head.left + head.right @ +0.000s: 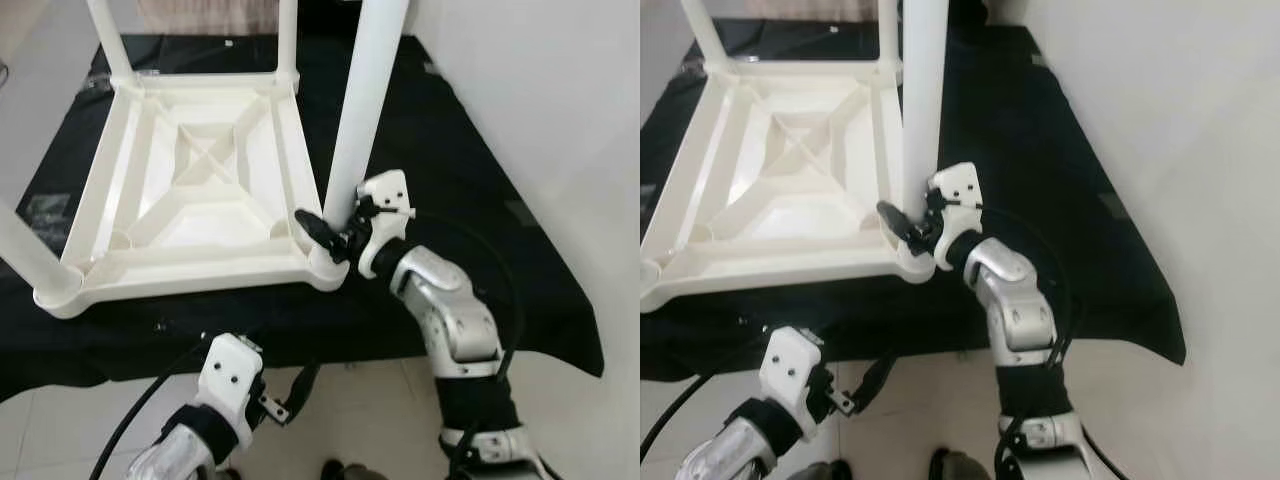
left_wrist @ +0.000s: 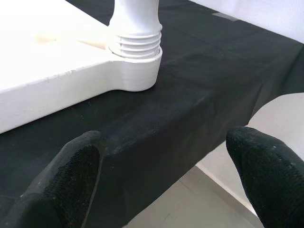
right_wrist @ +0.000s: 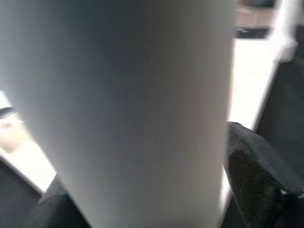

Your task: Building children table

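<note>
White plastic kids' tabletop point(image 1: 200, 180) lies upside down on the bench point(image 1: 450, 180), which is covered w/ black cloth; ribbed underside faces up. All four corners have a leg standing in the socket: two far legs point(image 1: 110, 40), near-left leg point(image 1: 25, 250), and near-right leg point(image 1: 365, 100) at the corner closest to the right arm.

Right gripper point(image 1: 335, 235) is at the base of the near-right leg, just above its socket, fingers closed around the leg. In the right wrist view the white tube sits between the black fingers point(image 3: 251, 175), touching.

Left gripper point(image 2: 166, 180) hangs just off the bench front edge, fingers spread wide, holding nothing. Its wrist view looks at the near-right corner socket point(image 2: 135, 71): threaded collar of that leg still shows a few rings above the socket, so prob. not fully screwed down.

Progress, as a judgement: late stage. All legs placed; what's left is likely tightening the near-right leg (in hand now), then flipping the table upright. Can't tell exactly how deep the near-right leg sits; the gripper hides the joint in the head view.
</note>
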### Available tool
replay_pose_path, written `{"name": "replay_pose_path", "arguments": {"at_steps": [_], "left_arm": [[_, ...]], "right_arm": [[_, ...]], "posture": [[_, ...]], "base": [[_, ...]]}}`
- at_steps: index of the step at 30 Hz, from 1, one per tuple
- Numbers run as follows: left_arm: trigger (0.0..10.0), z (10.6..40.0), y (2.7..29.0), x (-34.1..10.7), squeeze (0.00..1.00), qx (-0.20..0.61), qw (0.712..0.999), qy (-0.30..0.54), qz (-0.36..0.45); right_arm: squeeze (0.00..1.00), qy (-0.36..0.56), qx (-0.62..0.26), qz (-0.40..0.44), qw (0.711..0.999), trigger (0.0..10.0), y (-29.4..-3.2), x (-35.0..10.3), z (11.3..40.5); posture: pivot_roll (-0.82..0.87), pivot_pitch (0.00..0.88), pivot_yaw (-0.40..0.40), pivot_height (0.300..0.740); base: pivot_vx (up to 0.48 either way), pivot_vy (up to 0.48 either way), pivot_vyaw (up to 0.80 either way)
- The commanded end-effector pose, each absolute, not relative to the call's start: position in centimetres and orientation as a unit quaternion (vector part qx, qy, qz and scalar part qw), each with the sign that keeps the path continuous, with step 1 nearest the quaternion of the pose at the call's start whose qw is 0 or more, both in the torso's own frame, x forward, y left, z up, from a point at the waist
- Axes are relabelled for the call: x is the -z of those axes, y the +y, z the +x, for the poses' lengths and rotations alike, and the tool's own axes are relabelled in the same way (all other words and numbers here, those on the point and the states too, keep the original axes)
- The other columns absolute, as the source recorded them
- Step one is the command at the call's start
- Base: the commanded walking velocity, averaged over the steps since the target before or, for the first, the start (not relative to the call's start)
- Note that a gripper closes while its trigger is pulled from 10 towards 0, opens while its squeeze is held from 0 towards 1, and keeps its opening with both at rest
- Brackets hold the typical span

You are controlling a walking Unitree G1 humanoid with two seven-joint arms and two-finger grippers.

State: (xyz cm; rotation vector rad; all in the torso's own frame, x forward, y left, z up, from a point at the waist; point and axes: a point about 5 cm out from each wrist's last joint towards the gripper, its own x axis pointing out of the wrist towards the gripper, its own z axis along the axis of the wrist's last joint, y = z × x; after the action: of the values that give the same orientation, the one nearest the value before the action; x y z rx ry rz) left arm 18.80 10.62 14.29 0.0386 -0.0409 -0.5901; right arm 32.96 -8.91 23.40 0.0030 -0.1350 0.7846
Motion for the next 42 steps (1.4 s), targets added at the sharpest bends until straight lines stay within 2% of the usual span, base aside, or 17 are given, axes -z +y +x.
{"name": "replay_pose_path", "arguments": {"at_steps": [1,2,3,5,6,17,18,19,20,30,35,36,37,38,39,40,42], "left_arm": [[10.0,18.5,10.5,-14.0,0.00,0.290,0.957,-0.015,0.017],[10.0,18.5,10.5,-14.0,0.00,0.290,0.957,-0.015,0.017],[10.0,18.4,10.5,-14.0,0.00,0.291,0.956,-0.015,0.016],[10.0,18.4,10.5,-14.0,0.00,0.291,0.956,-0.015,0.016],[10.0,18.3,10.4,-14.0,0.00,0.292,0.956,-0.016,0.015],[10.0,16.8,10.5,-14.3,0.00,0.294,0.956,-0.011,0.013],[10.0,16.6,10.5,-14.3,0.00,0.295,0.955,-0.009,0.013],[10.0,16.6,10.5,-14.3,0.00,0.295,0.955,-0.009,0.013],[10.0,16.5,10.4,-14.4,0.00,0.296,0.955,-0.008,0.013],[10.0,16.3,10.4,-14.4,0.00,0.296,0.955,-0.006,0.012],[10.0,16.4,10.2,-14.4,0.00,0.297,0.955,-0.006,0.008],[10.0,16.5,10.1,-14.4,0.00,0.297,0.955,-0.007,0.007],[10.0,16.5,10.1,-14.4,0.00,0.297,0.955,-0.007,0.007],[10.0,16.7,10.1,-14.4,0.00,0.297,0.955,-0.008,0.006],[10.0,16.7,10.1,-14.4,0.00,0.297,0.955,-0.008,0.006],[10.0,16.9,10.1,-14.4,0.00,0.297,0.955,-0.011,0.005],[10.0,16.9,10.1,-14.4,0.00,0.297,0.955,-0.011,0.005]], "right_arm": [[1.00,-0.098,-0.454,-0.021,0.885,10.0,-9.5,-24.8,32.5],[1.00,-0.098,-0.454,-0.021,0.885,10.0,-9.5,-24.8,32.5],[0.34,-0.109,-0.516,-0.046,0.849,10.0,-10.1,-25.6,32.2],[0.34,-0.109,-0.516,-0.046,0.849,10.0,-10.1,-25.6,32.2],[0.00,-0.106,-0.569,-0.067,0.813,10.0,-10.6,-26.0,32.4],[0.00,-0.119,-0.661,-0.118,0.732,10.0,-12.1,-29.7,34.6],[0.00,-0.118,-0.672,-0.116,0.722,8.9,-12.2,-30.0,34.6],[0.00,-0.118,-0.672,-0.116,0.722,8.9,-12.2,-30.0,34.6],[0.00,-0.117,-0.683,-0.114,0.712,0.0,-12.2,-30.2,34.5],[0.00,-0.093,-0.732,-0.123,0.664,0.0,-12.8,-30.1,34.3],[0.00,-0.082,-0.697,-0.122,0.702,0.0,-13.7,-28.6,34.1],[0.00,-0.058,-0.649,-0.106,0.752,0.0,-13.6,-27.0,33.9],[0.00,-0.058,-0.649,-0.106,0.752,0.0,-13.6,-27.0,33.9],[0.00,-0.016,-0.531,-0.091,0.843,0.0,-12.8,-24.2,33.9],[0.00,-0.016,-0.531,-0.091,0.843,0.0,-12.8,-24.2,33.9],[0.00,0.051,-0.421,-0.071,0.903,0.0,-11.2,-19.9,31.6],[0.00,0.051,-0.421,-0.071,0.903,0.0,-11.2,-19.9,31.6]], "posture": [[0.10,0.180,-0.097,0.740],[0.10,0.180,-0.097,0.740],[0.10,0.188,-0.096,0.740],[0.10,0.188,-0.096,0.740],[0.11,0.201,-0.096,0.740],[0.15,0.255,-0.088,0.740],[0.15,0.260,-0.086,0.740],[0.15,0.260,-0.086,0.740],[0.15,0.263,-0.085,0.740],[0.14,0.266,-0.087,0.740],[0.12,0.263,-0.098,0.740],[0.10,0.260,-0.114,0.740],[0.10,0.260,-0.114,0.740],[0.09,0.254,-0.115,0.740],[0.09,0.254,-0.115,0.740],[0.06,0.254,-0.104,0.740],[0.06,0.254,-0.104,0.740]], "base": [[0.000,0.000,0.00],[0.000,0.000,0.00],[0.000,0.000,0.00],[0.000,0.000,0.00],[0.000,0.000,0.00],[0.000,0.000,0.00],[0.000,0.000,0.00],[0.000,0.000,0.00],[0.000,0.000,0.00],[0.000,0.000,0.00],[0.000,0.000,0.00],[0.000,0.000,0.00],[0.000,0.000,0.00],[0.000,0.000,0.00],[0.000,0.000,0.00],[0.000,0.000,0.00],[0.000,0.000,0.00]]}}
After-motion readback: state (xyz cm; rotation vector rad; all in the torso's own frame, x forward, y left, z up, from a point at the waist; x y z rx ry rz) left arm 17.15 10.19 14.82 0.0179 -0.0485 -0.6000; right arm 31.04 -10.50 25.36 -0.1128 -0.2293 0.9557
